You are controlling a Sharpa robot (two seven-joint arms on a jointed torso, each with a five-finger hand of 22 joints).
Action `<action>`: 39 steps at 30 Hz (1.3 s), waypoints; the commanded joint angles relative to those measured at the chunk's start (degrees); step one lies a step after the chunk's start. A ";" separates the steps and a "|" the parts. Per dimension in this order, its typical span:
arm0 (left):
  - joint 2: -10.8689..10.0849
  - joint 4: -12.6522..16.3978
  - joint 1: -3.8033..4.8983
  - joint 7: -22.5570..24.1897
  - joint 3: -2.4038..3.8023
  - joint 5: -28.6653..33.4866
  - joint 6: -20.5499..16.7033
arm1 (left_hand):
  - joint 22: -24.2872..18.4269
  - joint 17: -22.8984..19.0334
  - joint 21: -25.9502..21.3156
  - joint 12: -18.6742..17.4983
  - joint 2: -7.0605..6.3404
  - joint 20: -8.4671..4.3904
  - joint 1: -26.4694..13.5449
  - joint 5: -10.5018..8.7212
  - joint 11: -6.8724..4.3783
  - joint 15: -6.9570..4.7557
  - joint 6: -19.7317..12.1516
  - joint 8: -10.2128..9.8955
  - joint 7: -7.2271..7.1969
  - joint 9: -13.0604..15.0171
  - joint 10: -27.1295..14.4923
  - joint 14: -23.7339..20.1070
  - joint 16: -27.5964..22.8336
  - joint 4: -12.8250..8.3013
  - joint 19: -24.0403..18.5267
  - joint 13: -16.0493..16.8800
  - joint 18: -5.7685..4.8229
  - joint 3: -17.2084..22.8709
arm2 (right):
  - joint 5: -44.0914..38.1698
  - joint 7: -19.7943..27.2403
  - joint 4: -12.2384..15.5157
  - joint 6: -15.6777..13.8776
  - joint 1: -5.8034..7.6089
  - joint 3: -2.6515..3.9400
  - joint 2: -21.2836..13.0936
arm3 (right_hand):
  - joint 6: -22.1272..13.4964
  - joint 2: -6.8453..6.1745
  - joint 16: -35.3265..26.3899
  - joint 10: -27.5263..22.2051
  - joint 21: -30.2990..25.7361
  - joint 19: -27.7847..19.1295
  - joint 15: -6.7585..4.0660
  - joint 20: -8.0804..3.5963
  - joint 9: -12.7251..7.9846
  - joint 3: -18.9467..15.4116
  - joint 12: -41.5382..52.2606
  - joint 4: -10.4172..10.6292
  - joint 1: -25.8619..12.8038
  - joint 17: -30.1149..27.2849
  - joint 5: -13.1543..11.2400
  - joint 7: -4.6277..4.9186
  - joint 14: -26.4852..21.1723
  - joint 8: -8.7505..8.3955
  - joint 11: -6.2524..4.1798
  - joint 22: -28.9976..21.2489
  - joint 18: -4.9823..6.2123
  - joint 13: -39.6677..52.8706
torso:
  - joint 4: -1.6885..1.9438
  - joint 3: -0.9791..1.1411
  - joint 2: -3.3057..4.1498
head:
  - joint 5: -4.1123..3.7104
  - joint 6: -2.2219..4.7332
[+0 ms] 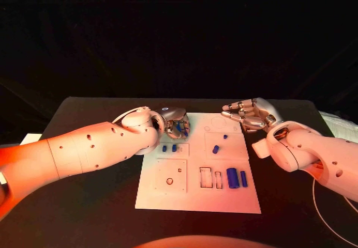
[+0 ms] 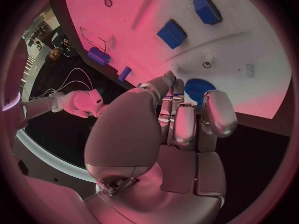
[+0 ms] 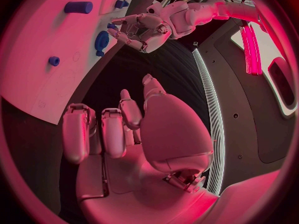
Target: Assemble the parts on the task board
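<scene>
Watching from the head camera, I have the left hand (image 1: pixel 176 126) hovering over the far-left corner of the task board (image 1: pixel 198 204), at about eleven o'clock from the board's middle, fingers curled in over a blue gear (image 2: pixel 201 88); the left wrist camera puts the fingertips right at the gear's edge, but I cannot tell whether they actually hold it or only crowd it. The right hand (image 1: pixel 250 115) sits off the board's far-right corner, at about one o'clock, fingers loosely bent and holding nothing that I can see. Two small blue blocks (image 1: pixel 169 148) stand just on the near side of the left hand, a small peg (image 1: pixel 215 149) lies near the board's middle, and the large cylinder (image 1: pixel 232 177) with a thinner one (image 1: pixel 244 178) beside it waits at about four o'clock. My worry is the gear: if the fingers close unevenly, I judge it could tilt on its post or skid toward the board's edge. The left hand also hangs close to the blocks, so a careless pull back could knock them.
</scene>
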 commanded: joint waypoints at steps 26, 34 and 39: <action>-7.44 3.05 0.09 -1.56 0.87 7.03 2.64 | 3.10 -1.08 0.69 -1.68 -0.35 0.19 -1.86 -0.13 0.27 0.06 0.71 -0.81 0.16 -0.39 1.01 1.22 -0.16 -0.51 1.36 0.12 -0.71 0.61 | -0.50 0.47 0.17 0.81 -0.08 0.00 -0.16 | 0.01 0.38 -0.15 -0.25 -0.17 -0.25 0.06 -0.14 0.07 -0.07 0.07 -0.32 -0.03 4.96 0.10 -0.08 3.63 0.08 -0.05 0.05 -0.15 -0.08 | -0.02 -0.05 0.17 | 0.47 0.29; -6.71 2.11 -0.02 -1.91 0.56 7.04 4.13 | 3.08 -1.23 0.59 -1.82 -0.34 0.20 -2.04 -0.15 0.28 0.06 0.73 -0.88 0.13 -0.43 1.03 1.19 -0.21 -0.47 1.32 0.12 -0.69 0.61 | -0.50 0.47 0.19 0.82 -0.08 0.00 -0.15 | 0.01 0.38 -0.15 -0.25 -0.17 -0.25 0.06 -0.14 0.07 -0.07 0.07 -0.32 -0.03 4.96 0.10 -0.08 3.63 0.08 -0.05 0.05 -0.15 -0.08 | -0.07 -0.01 0.19 | 0.49 0.20; -6.48 1.89 -0.06 -2.15 0.48 7.05 4.75 | 3.07 -1.36 0.57 -1.87 -0.34 0.21 -2.09 -0.16 0.27 0.06 0.74 -0.90 0.12 -0.44 1.05 1.16 -0.27 -0.46 1.31 0.12 -0.69 0.61 | -0.50 0.45 0.22 0.81 -0.08 0.00 -0.20 | 0.05 0.53 -0.15 -0.24 -0.19 -0.25 0.06 -0.14 0.08 -0.07 0.06 -0.34 -0.03 4.97 0.08 -0.08 3.64 0.10 -0.06 0.04 -0.15 -0.11 | -0.05 0.02 0.17 | 0.54 -0.01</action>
